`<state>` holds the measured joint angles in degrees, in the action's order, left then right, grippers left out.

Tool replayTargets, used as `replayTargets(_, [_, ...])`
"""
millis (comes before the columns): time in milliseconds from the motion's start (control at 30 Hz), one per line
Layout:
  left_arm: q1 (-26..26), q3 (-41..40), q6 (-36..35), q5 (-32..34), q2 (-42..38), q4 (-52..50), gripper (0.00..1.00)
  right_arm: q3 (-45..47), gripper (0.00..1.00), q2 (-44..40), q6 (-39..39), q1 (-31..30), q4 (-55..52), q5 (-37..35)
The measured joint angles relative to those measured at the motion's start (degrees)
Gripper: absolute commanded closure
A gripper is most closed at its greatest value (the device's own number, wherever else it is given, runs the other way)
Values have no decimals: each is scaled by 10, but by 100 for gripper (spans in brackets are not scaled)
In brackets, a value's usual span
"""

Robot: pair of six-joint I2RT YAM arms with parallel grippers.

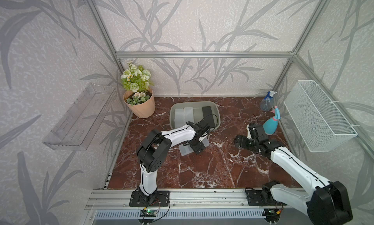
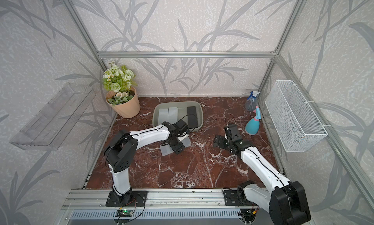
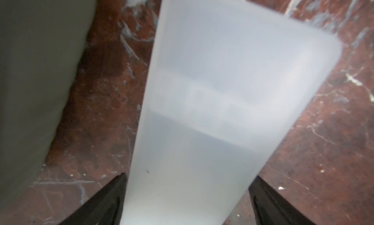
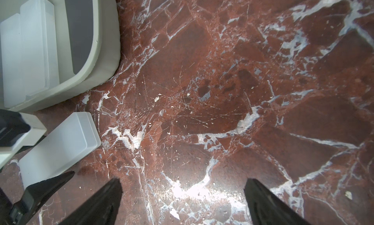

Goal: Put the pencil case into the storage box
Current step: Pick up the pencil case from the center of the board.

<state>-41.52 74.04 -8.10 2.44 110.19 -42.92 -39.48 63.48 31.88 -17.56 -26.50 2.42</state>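
The left gripper (image 3: 190, 176) hangs low over the pencil case (image 3: 232, 82), a frosted pale box lying flat on the marble table (image 4: 222, 92), with one black finger at each long side of it. The wrist view is blurred and shows the case between the fingertips. The case's near end is cut off by the frame edge, so I cannot tell whether the fingers press on the case or merely stand beside it. In both top views the wrist hides the case's middle and only its two ends stick out. The storage box (image 1: 194, 103) sits just beyond this gripper, with a strip of bare table between it and the case. Inside it lie two pale cases (image 1: 179, 118) and a black case (image 1: 208, 112), the black one partly covered by the arm. The right gripper (image 4: 182, 181) hovers well off to the side, its fingers spread wide over bare marble with nothing between them
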Motion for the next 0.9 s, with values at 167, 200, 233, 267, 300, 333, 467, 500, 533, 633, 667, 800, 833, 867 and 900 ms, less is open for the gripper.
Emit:
replayTargets(167, [0, 10, -3, -11, 7, -10, 37, 0, 1, 0, 0, 0, -6, 0])
replayTargets(200, [0, 14, -4, -13, 7, -14, 40, 0, 1, 0, 0, 0, -7, 0])
replayTargets(233, [0, 17, 0, -15, 7, -18, 41, 0, 1, 0, -1, 0, -8, 0])
replayTargets(267, [0, 22, 3, -17, 7, -22, 43, 0, 1, -1, -2, 0, -8, 0])
replayTargets(300, [0, 29, 8, -19, 7, -28, 44, 0, 1, -1, -3, 0, -9, 0])
replayTargets(333, [0, 35, 13, -20, 7, -33, 45, 0, 1, -2, -3, 0, -10, 0])
replayTargets(467, [0, 83, 53, -24, 4, -60, 45, 0, 1, -12, -6, 0, -15, 0])
replayTargets(500, [0, 97, 64, -23, 1, -70, 45, 0, 1, -16, -7, 0, -17, 0])
replayTargets(533, [0, 111, 75, -23, -2, -78, 44, 0, 1, -21, -7, 1, -18, 0])
replayTargets(633, [-1, 185, 114, -13, -5, -101, 43, 2, 1, -32, -9, 1, -20, 1])
replayTargets(667, [0, 224, 129, -3, -1, -113, 43, 3, 1, -35, -10, 1, -20, 2])
replayTargets(800, [7, 439, 169, 28, 63, -143, 43, 5, 1, -37, -17, 1, -21, 7])
replayTargets(833, [10, 480, 175, 32, 81, -139, 42, 5, 1, -37, -18, 2, -21, 8])
replayTargets(867, [15, 521, 187, 37, 101, -138, 42, 5, 1, -37, -19, 3, -21, 9])
replayTargets(900, [21, 559, 200, 43, 123, -137, 42, 5, 1, -37, -20, 4, -22, 11])
